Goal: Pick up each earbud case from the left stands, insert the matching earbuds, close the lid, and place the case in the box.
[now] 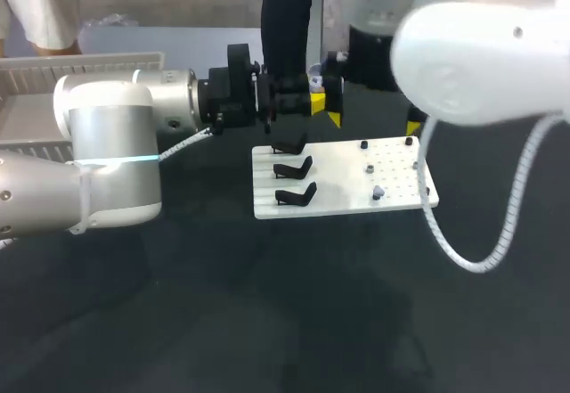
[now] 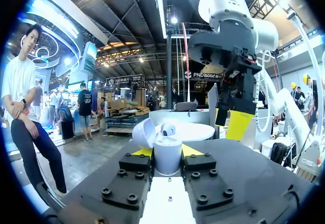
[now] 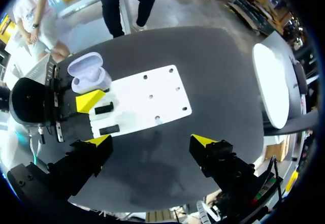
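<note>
The small white glossy earbud case [image 2: 167, 157] stands upright with its rounded lid swung open, and one white earbud [image 2: 168, 129] shows in its well; I cannot tell whether a second sits beside it. The case is clamped from two sides between the yellow tips of the left gripper [image 2: 167, 151], which holds it in the air just past the far edge of the flat white plastic board [image 1: 343, 192] on the dark table [image 1: 267, 304]. On the board's left side the three black angled stands [image 1: 294, 168] are bare, and small pegs or pale pieces [image 1: 378, 193] dot its right side, too small to name for certain. The right gripper [image 3: 151, 140] hangs above the table near the board, its fingers wide apart and holding nothing. I judge this to be the earbud-loading step. The next move probably calls for the right gripper to go down to the board's right side, pinch a remaining earbud lightly, and carry it to the open well while the left arm keeps the case level; if both are seated, the lid wants pressing down instead.
</note>
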Robot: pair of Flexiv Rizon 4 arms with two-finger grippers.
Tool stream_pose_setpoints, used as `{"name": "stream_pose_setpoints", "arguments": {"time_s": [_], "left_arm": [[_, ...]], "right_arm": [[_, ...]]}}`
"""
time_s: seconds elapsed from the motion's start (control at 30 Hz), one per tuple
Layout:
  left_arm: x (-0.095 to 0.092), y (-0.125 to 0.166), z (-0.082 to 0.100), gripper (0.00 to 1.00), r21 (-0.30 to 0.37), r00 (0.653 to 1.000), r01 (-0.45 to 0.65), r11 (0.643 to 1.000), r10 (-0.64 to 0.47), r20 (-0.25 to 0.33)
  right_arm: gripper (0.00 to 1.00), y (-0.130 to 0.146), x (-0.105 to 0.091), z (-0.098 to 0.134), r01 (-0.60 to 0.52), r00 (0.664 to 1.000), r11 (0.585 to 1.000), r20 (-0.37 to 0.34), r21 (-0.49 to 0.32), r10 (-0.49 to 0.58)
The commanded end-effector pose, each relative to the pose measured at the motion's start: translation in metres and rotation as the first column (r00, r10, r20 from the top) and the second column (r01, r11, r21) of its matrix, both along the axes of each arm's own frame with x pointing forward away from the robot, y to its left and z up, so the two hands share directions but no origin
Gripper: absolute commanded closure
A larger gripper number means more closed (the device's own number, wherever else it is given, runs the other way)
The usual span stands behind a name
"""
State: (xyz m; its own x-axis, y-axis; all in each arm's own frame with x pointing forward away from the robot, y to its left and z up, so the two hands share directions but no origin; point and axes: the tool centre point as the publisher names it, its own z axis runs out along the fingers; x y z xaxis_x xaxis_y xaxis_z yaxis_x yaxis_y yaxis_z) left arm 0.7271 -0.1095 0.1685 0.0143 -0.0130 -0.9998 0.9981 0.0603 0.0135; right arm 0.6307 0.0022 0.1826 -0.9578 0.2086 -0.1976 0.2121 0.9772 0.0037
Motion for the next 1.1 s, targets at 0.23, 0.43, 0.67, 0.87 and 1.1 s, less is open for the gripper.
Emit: {"name": "stream_pose_setpoints", "arguments": {"time_s": [0.23,0.43,0.67,0.87,1.1], "left_arm": [[-0.002,0.0,0.0,1.0,-0.003,1.0,-0.007,1.0,0.007,0.003],[-0.002,0.0,0.0,1.0,-0.003,1.0,-0.007,1.0,0.007,0.003],[-0.002,0.0,0.0,1.0,-0.003,1.0,-0.007,1.0,0.007,0.003],[-0.002,0.0,0.0,1.0,-0.003,1.0,-0.007,1.0,0.007,0.003],[-0.002,0.0,0.0,1.0,-0.003,1.0,-0.007,1.0,0.007,0.003]], "right_arm": [[0.0,-0.022,-0.023,-0.049,-0.045,0.992,0.98,0.12,0.196,0.021],[0.0,-0.017,-0.027,-0.073,-0.063,0.995,0.985,0.082,0.158,0.05],[0.0,-0.015,-0.028,-0.083,-0.027,1.0,0.997,0.014,0.074,0.026],[0.0,-0.015,-0.028,-0.083,-0.027,1.0,0.997,0.014,0.074,0.026],[0.0,-0.015,-0.028,-0.083,-0.027,1.0,0.997,0.014,0.074,0.026]]}}
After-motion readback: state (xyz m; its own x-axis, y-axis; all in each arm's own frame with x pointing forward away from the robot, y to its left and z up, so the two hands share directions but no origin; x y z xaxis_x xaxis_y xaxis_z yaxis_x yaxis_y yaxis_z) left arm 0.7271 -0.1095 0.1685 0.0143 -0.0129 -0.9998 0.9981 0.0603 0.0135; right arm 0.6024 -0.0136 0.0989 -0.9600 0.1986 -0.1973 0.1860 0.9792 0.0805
